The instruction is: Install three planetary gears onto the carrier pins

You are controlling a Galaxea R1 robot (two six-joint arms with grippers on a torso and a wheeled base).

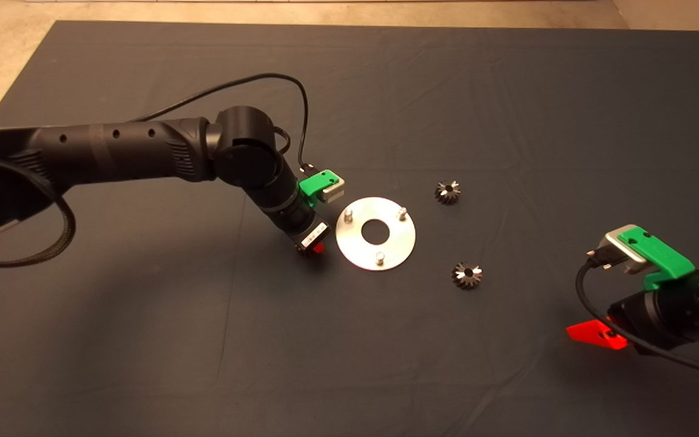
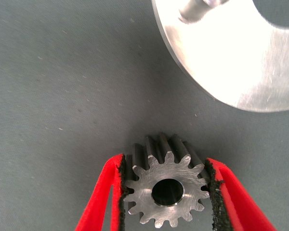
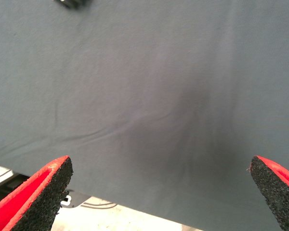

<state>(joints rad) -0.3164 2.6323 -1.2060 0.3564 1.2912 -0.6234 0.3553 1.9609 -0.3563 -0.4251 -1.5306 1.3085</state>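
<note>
So the left gripper (image 2: pixel 166 192) has one of the planetary gears (image 2: pixel 164 191) pinched between its black pads (image 2: pixel 213 185), one pad on each side of the teeth, centre hole facing the wrist camera. In the head view that gripper (image 1: pixel 313 244) sits low, just beside the left edge of the carrier disc (image 1: pixel 375 233). All three carrier pins (image 1: pixel 348 214) look bare, so nothing is installed yet. The other two gears are lying loose on the mat (image 1: pixel 507 109) to the right of the disc, one (image 1: pixel 447 192) farther up and one (image 1: pixel 466 275) lower down, both apart from the disc.

The right gripper (image 1: pixel 595 334) is parked at the lower right edge of the head view, fingers (image 3: pixel 43 190) spread wide with nothing between them, just mat showing in its wrist view.

What could go sideways from here, as a guess: the grip is on the tooth tips, so the gear could twist or cock in the pads when it gets lifted. If it arrives tilted, the bore probably catches on the top of the pin instead of sliding down. The disc is also just lying on the counter's mat with nothing visibly holding it, so a nudge from a finger or a jammed gear could shove it off position. Whether the gear is touching the mat isn't clear.
</note>
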